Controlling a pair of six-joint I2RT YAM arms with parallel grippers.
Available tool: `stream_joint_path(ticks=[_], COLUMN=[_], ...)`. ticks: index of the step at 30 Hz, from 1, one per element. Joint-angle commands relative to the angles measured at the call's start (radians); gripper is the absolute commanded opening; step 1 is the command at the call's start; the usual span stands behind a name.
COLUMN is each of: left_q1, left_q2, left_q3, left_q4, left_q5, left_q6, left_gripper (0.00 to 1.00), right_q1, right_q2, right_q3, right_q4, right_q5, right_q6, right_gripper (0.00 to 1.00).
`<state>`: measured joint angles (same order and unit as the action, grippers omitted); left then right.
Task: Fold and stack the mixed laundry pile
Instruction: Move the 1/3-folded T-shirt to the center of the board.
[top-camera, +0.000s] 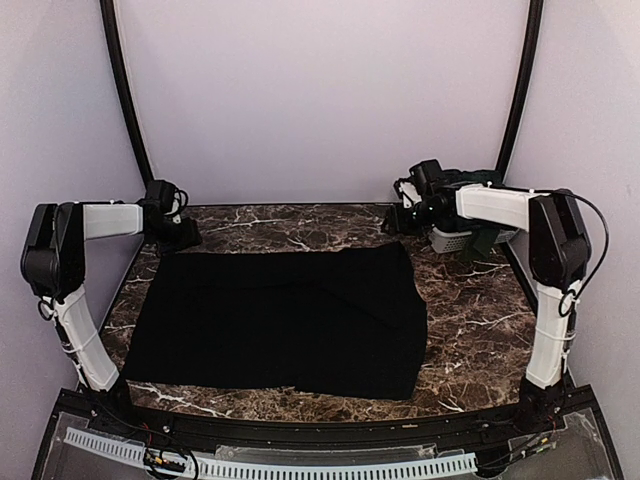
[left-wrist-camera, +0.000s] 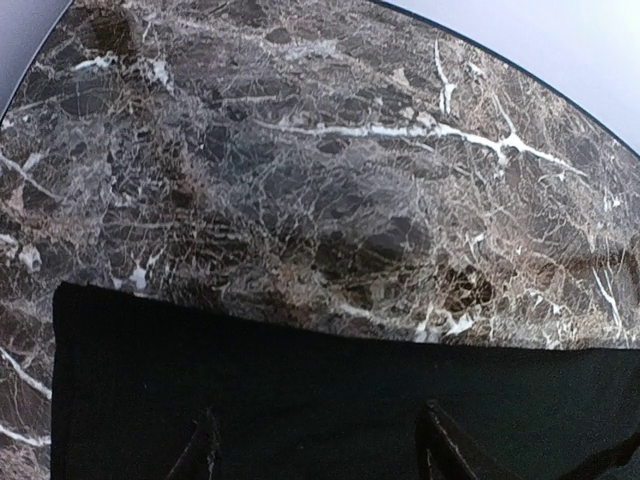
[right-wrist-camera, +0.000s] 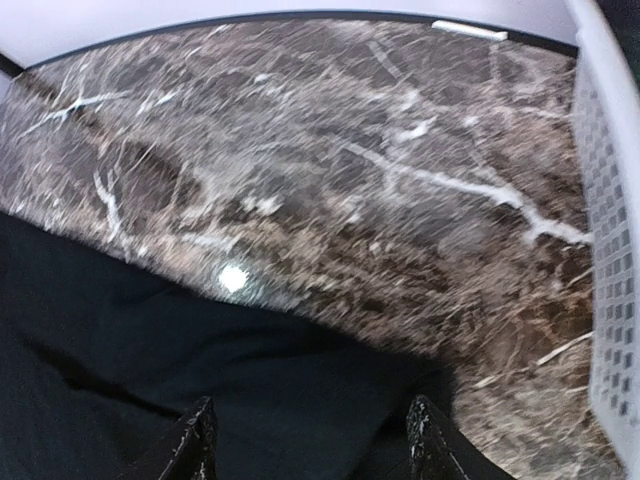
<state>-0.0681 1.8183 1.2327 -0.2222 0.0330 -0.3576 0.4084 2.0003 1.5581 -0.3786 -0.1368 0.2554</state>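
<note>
A plain black cloth (top-camera: 280, 320) from the laundry pile lies spread flat on the marble table (top-camera: 470, 330). My left gripper (top-camera: 185, 235) hovers at its far left corner. In the left wrist view the cloth's (left-wrist-camera: 320, 390) straight far edge runs across, and the left gripper (left-wrist-camera: 320, 412) is open with only cloth beneath it. My right gripper (top-camera: 395, 222) is at the far right corner. In the blurred right wrist view the right gripper (right-wrist-camera: 311, 402) is open over the cloth's (right-wrist-camera: 200, 370) rounded corner. Dark green garments (top-camera: 480, 180) fill a basket.
The white slatted basket (top-camera: 450, 240) stands at the back right, just behind my right arm, and its wall (right-wrist-camera: 610, 250) fills the right side of the right wrist view. Bare marble runs along the far edge and right of the cloth. Black frame posts (top-camera: 125, 90) rise at the back corners.
</note>
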Motion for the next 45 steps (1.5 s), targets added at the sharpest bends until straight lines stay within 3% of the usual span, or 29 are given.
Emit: stream_joint_path(ticks=[1, 8, 12, 14, 17, 20, 23, 28, 32, 34, 38, 45], left_q1=[0.005, 0.005, -0.002, -0.015, -0.046, -0.104, -0.174, -0.345, -0.454, -0.500, -0.555, -0.555], left_q2=[0.012, 0.024, 0.009, -0.008, -0.042, -0.087, -0.123, -0.050, 0.067, 0.131, 0.224, 0.194], left_q3=[0.080, 0.090, 0.072, 0.051, 0.020, -0.024, -0.087, -0.018, 0.110, 0.166, 0.289, 0.259], left_q4=[-0.018, -0.025, 0.005, 0.043, 0.080, 0.183, 0.299, 0.360, 0.320, 0.299, 0.232, 0.201], left_q5=[-0.022, -0.057, 0.006, 0.037, 0.102, 0.194, 0.356, 0.450, 0.479, 0.449, 0.396, 0.325], left_q6=[0.013, 0.009, 0.008, 0.025, 0.064, 0.105, 0.161, 0.246, 0.291, 0.302, 0.290, 0.232], left_gripper=[0.66, 0.67, 0.67, 0.68, 0.67, 0.65, 0.62, 0.55, 0.53, 0.53, 0.51, 0.53], right_q1=[-0.009, -0.029, -0.031, -0.034, -0.045, -0.053, -0.058, -0.057, -0.057, -0.057, -0.057, -0.033], right_q2=[0.047, 0.109, 0.124, 0.136, 0.142, 0.129, 0.122, 0.138, 0.119, 0.081, -0.018, -0.240], right_q3=[0.075, 0.079, 0.056, 0.048, 0.026, -0.010, -0.031, -0.034, -0.038, -0.058, -0.089, -0.214], right_q4=[-0.026, -0.022, -0.002, 0.001, 0.007, 0.020, 0.030, 0.032, 0.019, 0.023, 0.007, 0.009], right_q5=[0.076, 0.050, 0.026, 0.025, 0.026, 0.030, 0.024, 0.018, 0.020, 0.022, 0.025, -0.055], right_q6=[0.011, 0.016, 0.020, 0.022, 0.021, 0.018, 0.015, 0.018, 0.013, 0.013, 0.013, -0.002], right_gripper=[0.61, 0.56, 0.49, 0.43, 0.22, 0.08, 0.03, 0.00, 0.16, 0.33, 0.58, 0.62])
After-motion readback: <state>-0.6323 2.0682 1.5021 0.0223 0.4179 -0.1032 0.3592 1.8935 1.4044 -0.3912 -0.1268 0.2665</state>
